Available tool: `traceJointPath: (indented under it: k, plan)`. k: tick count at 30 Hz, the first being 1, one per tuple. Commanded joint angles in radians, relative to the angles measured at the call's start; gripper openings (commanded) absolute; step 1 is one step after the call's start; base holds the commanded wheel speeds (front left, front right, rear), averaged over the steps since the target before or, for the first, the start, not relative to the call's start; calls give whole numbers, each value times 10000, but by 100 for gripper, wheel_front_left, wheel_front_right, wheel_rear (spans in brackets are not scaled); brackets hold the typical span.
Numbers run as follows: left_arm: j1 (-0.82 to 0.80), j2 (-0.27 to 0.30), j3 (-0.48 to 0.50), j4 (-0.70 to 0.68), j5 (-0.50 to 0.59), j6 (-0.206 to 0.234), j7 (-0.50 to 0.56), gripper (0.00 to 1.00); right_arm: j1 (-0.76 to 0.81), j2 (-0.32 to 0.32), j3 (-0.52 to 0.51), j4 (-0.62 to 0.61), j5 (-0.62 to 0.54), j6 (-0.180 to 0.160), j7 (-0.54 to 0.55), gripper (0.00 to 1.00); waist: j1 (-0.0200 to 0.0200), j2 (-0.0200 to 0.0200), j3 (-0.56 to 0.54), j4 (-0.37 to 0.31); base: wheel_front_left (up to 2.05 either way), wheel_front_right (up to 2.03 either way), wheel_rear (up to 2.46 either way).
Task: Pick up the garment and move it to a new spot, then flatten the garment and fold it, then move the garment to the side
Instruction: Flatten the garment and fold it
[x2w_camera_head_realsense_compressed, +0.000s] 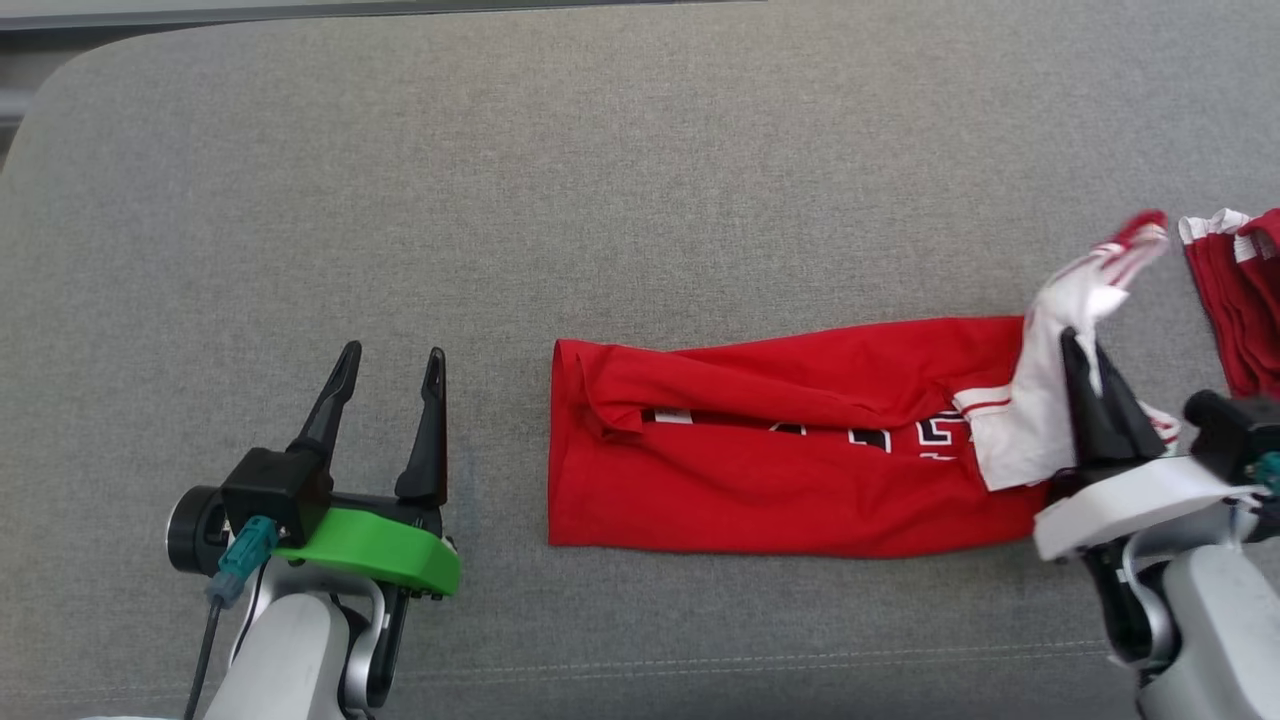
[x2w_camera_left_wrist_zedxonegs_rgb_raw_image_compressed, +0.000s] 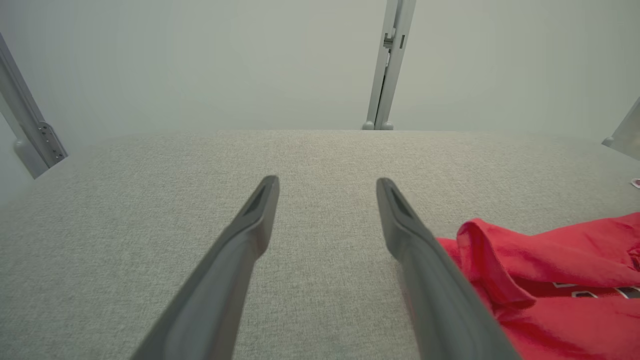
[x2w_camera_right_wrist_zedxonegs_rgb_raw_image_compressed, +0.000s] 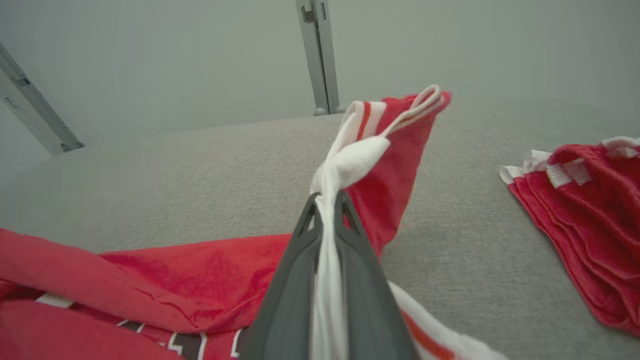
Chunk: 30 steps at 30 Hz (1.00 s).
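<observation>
Two end effectors in play, and only one is doing any work. The right end effector (x2w_camera_head_realsense_compressed: 1082, 352) is clamped tight on the white sleeve (x2w_camera_head_realsense_compressed: 1035, 410) of the red jersey (x2w_camera_head_realsense_compressed: 780, 480), and it holds that sleeve up off the grey fabric-covered desk (x2w_camera_head_realsense_compressed: 600, 200) with the striped cuff flopping past the tips. The jersey's body lies in a long band across the middle of the desk. Its long edges are folded in and the lettering peeks through the gap.

The left end effector (x2w_camera_head_realsense_compressed: 393, 350) sits just beside the jersey's left end, spread wide and holding nothing.

Now the danger. That grip is on a thin bunch of cloth, so a quick swing could slip it free. Nothing pins the far end, so a long pull could drag the whole body and undo those folds. A second folded red-and-white garment (x2w_camera_head_realsense_compressed: 1240, 300) lies near on the right, and a wide sweep could catch it.
</observation>
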Motion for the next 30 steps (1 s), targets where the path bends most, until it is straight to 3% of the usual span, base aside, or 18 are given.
traceJointPath:
  k: [1, 7, 13, 29, 30]
  plan:
    - [-58, -5, 44, 12, 113, -35, -31, 100, 166, 120, 74, -164, -121, -9, 73, 0, 0, 0, -41, -12, 0, 0, 0]
    - [-49, -128, -20, 120, 127, -128, -31, 100, 469, 1048, 1127, -1881, -466, -8, 851, 0, 0, 0, -185, 148, 0, 0, 0]
    - [-102, -212, -78, 212, 176, -223, -24, 100, 72, 1740, 2391, -2235, -328, -6, 1204, 0, 0, 0, -263, 489, 0, 0, 0]
    - [-144, -435, -267, 474, 268, -412, -25, 100, -1509, 2452, 4621, 950, 728, -6, 495, 0, 0, 0, -271, 1275, 0, 0, 0]
    - [-164, -447, -268, 488, 276, -414, -25, 100, -1594, 2461, 4714, 1110, 813, -6, 459, 16, 0, 0, -258, 1282, 0, 0, 0]
